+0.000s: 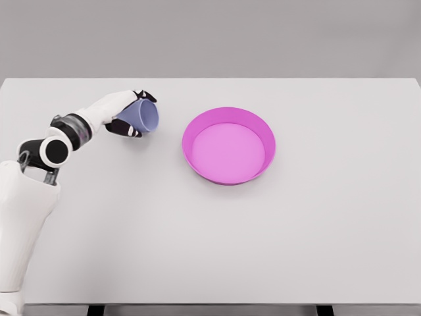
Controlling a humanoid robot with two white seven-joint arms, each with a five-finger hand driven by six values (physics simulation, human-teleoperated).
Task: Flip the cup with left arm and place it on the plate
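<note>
A wide, pale grey rectangular table (pixel 210 250) fills most of the head view, its far edge meeting a plain grey wall.

The white jointed left arm (pixel 39 171) enters from the lower left corner and bends up over the table's left side, with black bands at its joints.

A round magenta plate with a raised rim and a lighter pink floor (pixel 229 172) sits on the table a little right of centre. It holds nothing.

The left hand (pixel 125 113), white with black fingertips, is closed around a small lavender-blue cup (pixel 143 116) near the table's far left part. Fingers show above and below the cup's body. The cup is tipped on its side, with its open mouth facing right, toward the plate. Whether it touches the table cannot be told.

The cup and plate are apart, with a stretch of bare table between them. Nothing stands between the cup and the plate.
</note>
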